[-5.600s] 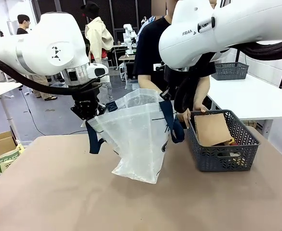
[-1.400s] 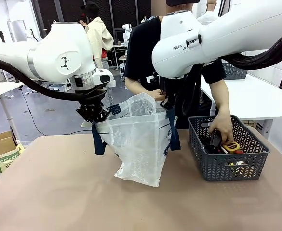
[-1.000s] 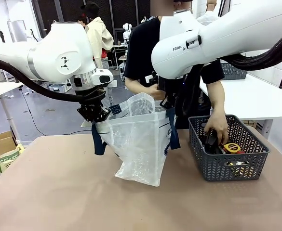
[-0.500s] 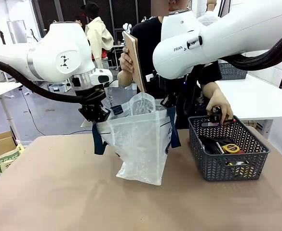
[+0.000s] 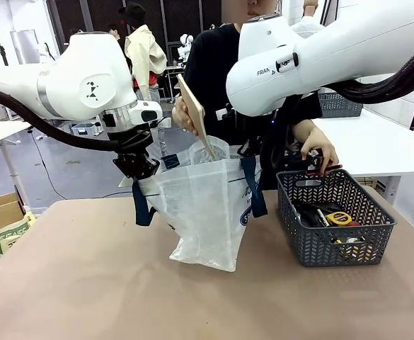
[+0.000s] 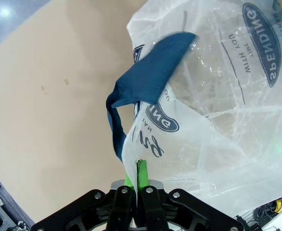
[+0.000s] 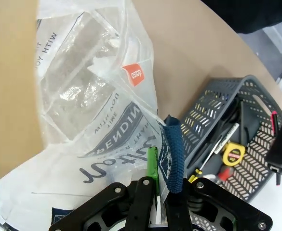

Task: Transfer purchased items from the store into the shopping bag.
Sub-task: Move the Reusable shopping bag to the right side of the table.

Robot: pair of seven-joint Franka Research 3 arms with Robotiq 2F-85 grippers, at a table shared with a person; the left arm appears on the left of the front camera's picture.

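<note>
Over the shopping bag (image 5: 203,205) a hand (image 5: 180,117) tilted the brown notebook (image 5: 198,125); left gripper (image 6: 140,168) and right gripper (image 7: 155,161) pinched its mouth open.

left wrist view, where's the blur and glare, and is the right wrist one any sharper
Left wrist view: the navy handle looks soft along its upper edge, and the shopping bag glints in spots. Right wrist view: the brown notebook near the lens is a featureless blur; the basket is sharp.
</note>
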